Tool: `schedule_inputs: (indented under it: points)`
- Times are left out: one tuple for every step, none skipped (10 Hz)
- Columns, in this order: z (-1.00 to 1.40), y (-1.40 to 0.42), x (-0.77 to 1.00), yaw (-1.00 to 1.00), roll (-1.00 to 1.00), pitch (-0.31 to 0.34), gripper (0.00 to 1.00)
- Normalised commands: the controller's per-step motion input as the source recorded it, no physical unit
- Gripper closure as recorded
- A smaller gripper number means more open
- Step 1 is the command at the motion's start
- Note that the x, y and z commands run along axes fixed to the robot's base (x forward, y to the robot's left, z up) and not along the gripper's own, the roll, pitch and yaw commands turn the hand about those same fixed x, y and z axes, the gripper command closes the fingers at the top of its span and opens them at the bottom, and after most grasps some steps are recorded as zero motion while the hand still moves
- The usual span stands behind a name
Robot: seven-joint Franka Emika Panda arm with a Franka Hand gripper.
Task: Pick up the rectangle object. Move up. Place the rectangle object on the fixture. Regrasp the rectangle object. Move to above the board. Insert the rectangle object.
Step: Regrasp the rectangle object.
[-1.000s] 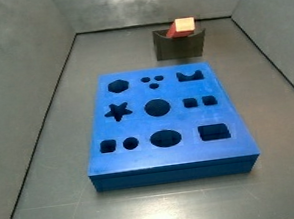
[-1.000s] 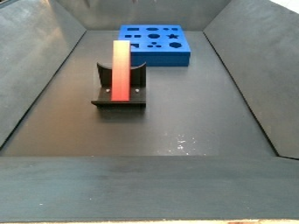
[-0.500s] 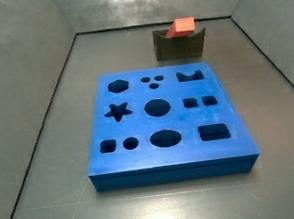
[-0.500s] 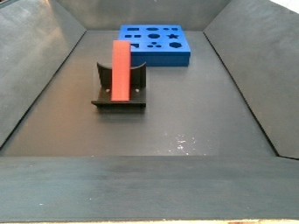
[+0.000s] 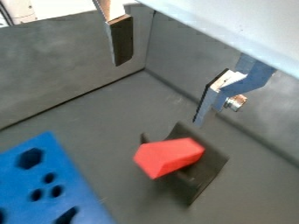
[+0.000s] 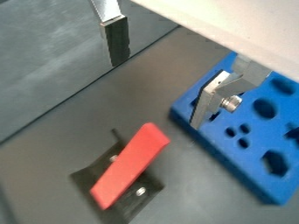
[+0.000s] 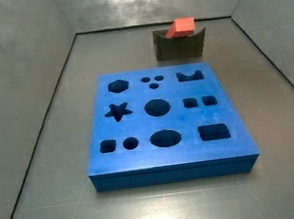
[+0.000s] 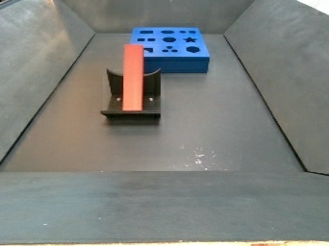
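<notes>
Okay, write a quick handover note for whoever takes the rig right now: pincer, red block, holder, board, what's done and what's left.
Pincer: open and empty, above the floor, seen only in the wrist views; the side views do not show it.
Red block: resting in the notch of the dark holder, with nothing gripping it.
Blue board: flat on the floor, apart from the holder, with none of its holes filled.
Done: the block is already on the holder.
Left: regrasp the block, carry it above the board, then insert it into the rectangular hole.
</notes>
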Motion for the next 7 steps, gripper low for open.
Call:
schedule_inputs:
  points:
    - [0.01,-0.02,-0.01,0.02,1.0,-0.005,0.0]
    - [0.01,-0.02,0.0,0.02,1.0,0.002,0.0]
    - [0.0,-0.03,0.01,0.02,1.0,0.01,0.0]
    - [0.0,-0.03,0.03,0.02,1.0,0.019,0.0]
    - [0.0,-0.03,0.03,0.02,1.0,0.026,0.0]
    - [0.0,-0.03,0.05,0.03,1.0,0.045,0.0]
    - [0.0,-0.04,0.06,0.04,1.0,0.065,0.0]
